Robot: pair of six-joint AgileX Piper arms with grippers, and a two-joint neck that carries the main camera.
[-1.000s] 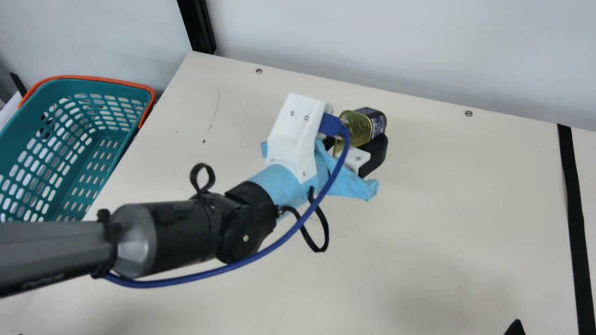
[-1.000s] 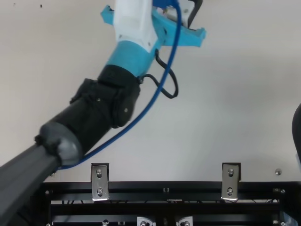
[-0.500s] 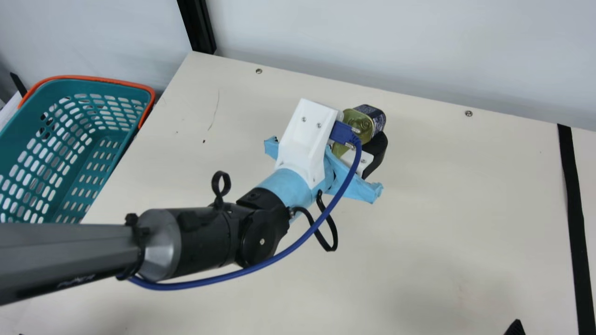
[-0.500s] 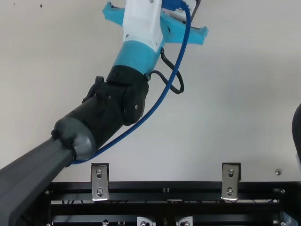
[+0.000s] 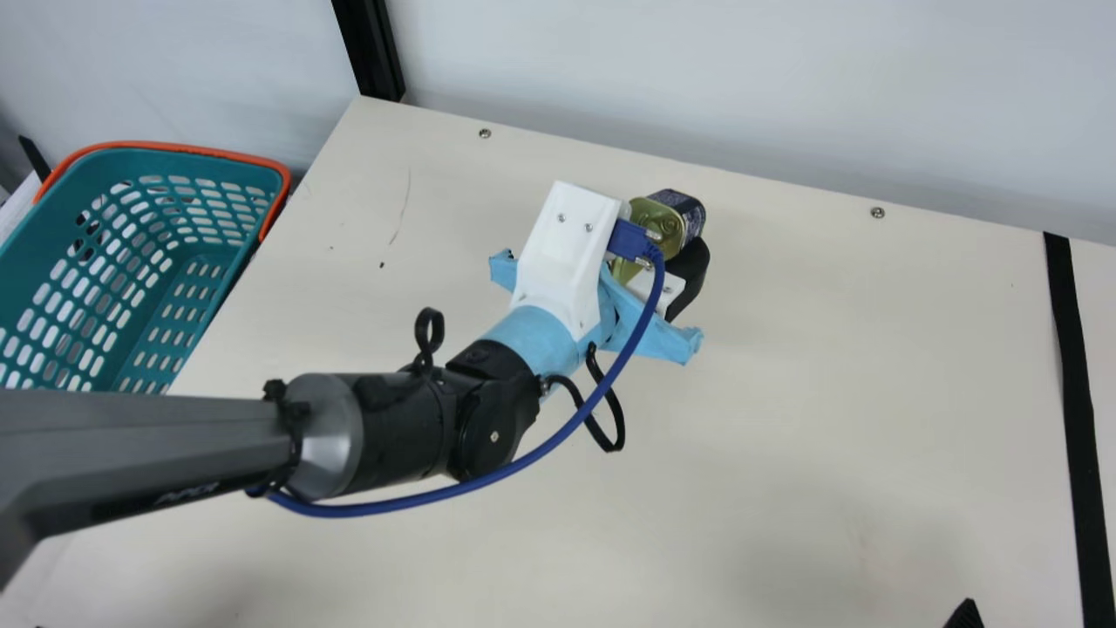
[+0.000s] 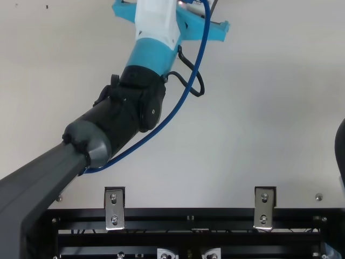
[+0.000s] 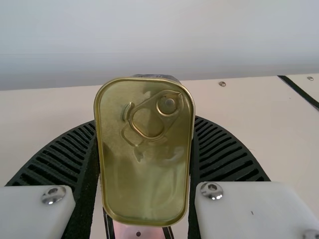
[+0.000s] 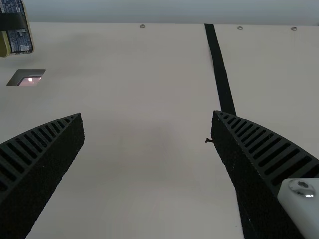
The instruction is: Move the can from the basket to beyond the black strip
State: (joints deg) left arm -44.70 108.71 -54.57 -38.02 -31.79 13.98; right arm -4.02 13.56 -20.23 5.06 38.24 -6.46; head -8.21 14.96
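In the main view my left gripper is at the far middle of the table, left of the black strip. Its fingers are shut on the can, gold lid and dark label, partly hidden behind the white wrist mount. The left wrist view has the can upright between the two ribbed fingers of my left gripper. My right gripper's tip pokes in at the main view's bottom edge. In the right wrist view my right gripper stands open, nothing between its fingers.
The teal basket with an orange handle is beyond the table's left edge. A pale wall runs along the far side of the table. Bare tabletop lies between the left gripper and the strip.
My left gripper, with the can in it, went a little right and then back left toward the far edge. Its forearm now reaches further into the main view. The right gripper's tip stayed put.
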